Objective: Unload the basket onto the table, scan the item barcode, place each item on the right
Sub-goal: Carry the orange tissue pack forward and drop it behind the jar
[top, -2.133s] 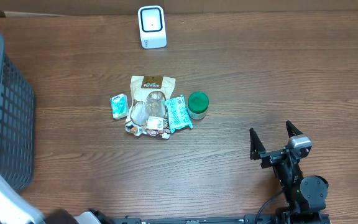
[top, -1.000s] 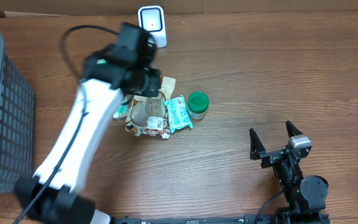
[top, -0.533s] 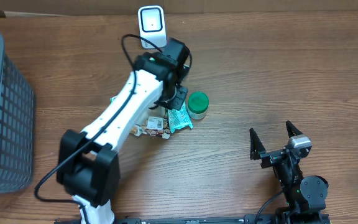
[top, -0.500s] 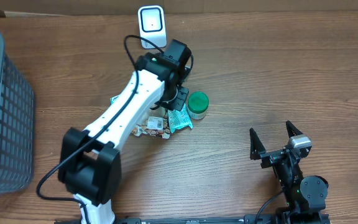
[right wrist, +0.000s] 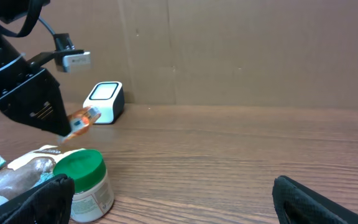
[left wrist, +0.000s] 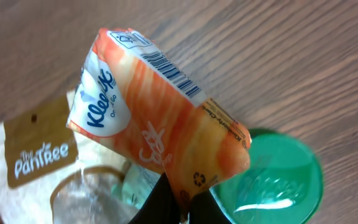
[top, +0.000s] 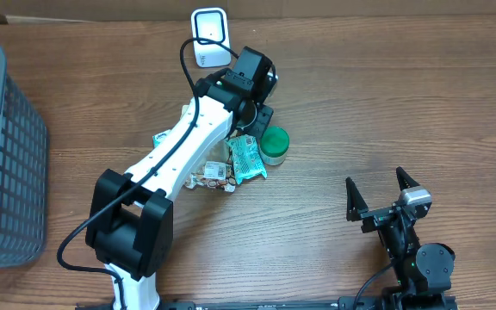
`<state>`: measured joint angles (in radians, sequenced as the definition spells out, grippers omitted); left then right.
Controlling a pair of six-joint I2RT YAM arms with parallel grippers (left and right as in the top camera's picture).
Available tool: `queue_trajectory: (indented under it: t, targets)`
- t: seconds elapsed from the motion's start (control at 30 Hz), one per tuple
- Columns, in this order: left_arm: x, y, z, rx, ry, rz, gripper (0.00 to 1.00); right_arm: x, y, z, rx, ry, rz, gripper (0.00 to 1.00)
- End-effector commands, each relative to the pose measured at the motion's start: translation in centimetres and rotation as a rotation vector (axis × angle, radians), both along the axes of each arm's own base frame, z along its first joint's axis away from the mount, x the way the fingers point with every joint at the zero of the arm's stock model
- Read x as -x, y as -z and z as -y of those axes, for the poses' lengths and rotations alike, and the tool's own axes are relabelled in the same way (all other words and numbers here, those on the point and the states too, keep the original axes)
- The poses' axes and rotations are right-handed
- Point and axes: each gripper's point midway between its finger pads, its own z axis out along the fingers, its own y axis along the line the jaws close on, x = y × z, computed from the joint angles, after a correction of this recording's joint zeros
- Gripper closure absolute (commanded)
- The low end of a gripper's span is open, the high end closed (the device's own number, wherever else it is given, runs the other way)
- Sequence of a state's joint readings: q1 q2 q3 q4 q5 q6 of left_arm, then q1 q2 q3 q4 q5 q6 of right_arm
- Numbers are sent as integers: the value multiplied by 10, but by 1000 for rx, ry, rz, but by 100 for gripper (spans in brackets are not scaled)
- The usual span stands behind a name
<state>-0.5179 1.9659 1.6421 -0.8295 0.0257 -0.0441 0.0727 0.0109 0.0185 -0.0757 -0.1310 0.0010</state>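
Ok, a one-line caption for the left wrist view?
Left gripper shut on an orange Kleenex pack, barcode facing camera, above green jar lid.

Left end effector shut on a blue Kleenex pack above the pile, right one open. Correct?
No: the Kleenex pack is orange and white, not blue; the left wrist view shows it. Left end effector shut on it above the pile, right end effector open.

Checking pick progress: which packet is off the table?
The orange Kleenex pack, pinched in the left gripper; the green packets lie on the table.
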Motion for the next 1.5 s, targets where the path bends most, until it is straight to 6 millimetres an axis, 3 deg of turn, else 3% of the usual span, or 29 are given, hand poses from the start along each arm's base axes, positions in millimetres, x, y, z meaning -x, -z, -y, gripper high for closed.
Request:
queue_trajectory:
  t: [0.0, 0.17, 0.57, 1.03, 1.1, 1.23, 1.33, 1.47]
  targets:
    - [-1, 0, 11, 13, 42, 18, 96, 0, 3, -2, -5, -9, 0, 0]
    - [-13, -3, 6, -12, 7, 72, 96, 0, 3, -2, -5, -9, 0, 0]
    - [-31, -8, 16, 38, 6, 156, 96, 0, 3, -2, -5, -9, 0, 0]
    - [-23, 33, 12, 32, 12, 154, 94, 0, 3, -2, -5, -9, 0, 0]
    - [-23, 33, 12, 32, 12, 155, 86, 0, 3, -2, -5, -9, 0, 0]
    - [-22, 33, 12, 32, 12, 154, 48, 0, 3, -2, -5, -9, 0, 0]
    - [-22, 33, 12, 32, 12, 153, 37, 0, 3, -2, -5, -9, 0, 0]
    - [-22, 31, 11, 32, 12, 154, 35, 0, 3, -2, -5, -9, 0, 0]
